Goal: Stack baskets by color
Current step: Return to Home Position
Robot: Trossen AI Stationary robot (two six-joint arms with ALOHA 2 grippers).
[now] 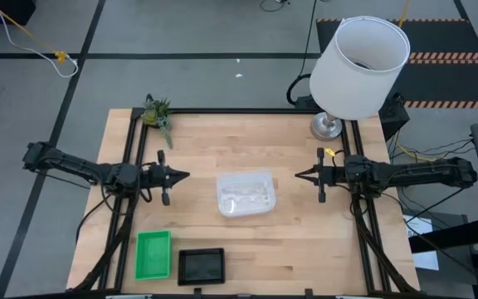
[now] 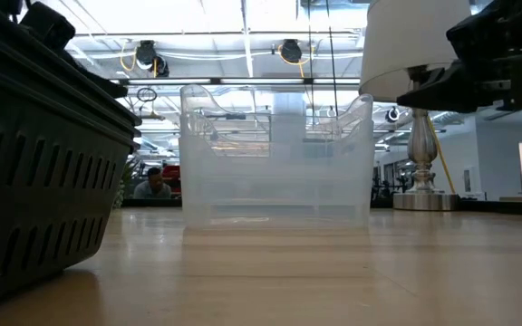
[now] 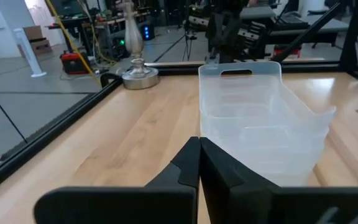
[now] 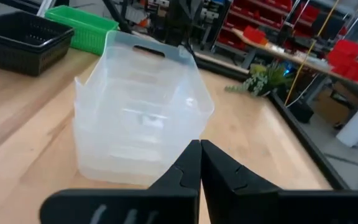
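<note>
- Clear basket stack (image 1: 245, 195) sits mid-table (image 1: 222, 133). Its long axis runs 9-to-3, so the short ends face the two arms.
- Green basket stack (image 1: 153, 253) is at 7 o'clock from the clear one, near the front edge. Black basket stack (image 1: 201, 265) is just beside the green one, at its 3 o'clock.
- Left gripper (image 1: 185, 175) hovers at 9 o'clock of the clear stack with its fingers together, holding nothing, tips aimed at the stack.
- Right gripper (image 1: 299, 174) hovers at 3 o'clock, fingers likewise pressed together and empty.
- Both tips are near the stack but clear of it, and about equally near.
- Judgement: sorting looks complete. Each arm's retreat should run straight back, away from the stack.
- No legible writing or brand on the baskets, the lamp (image 1: 362, 58) or the plant (image 1: 158, 112).
</note>
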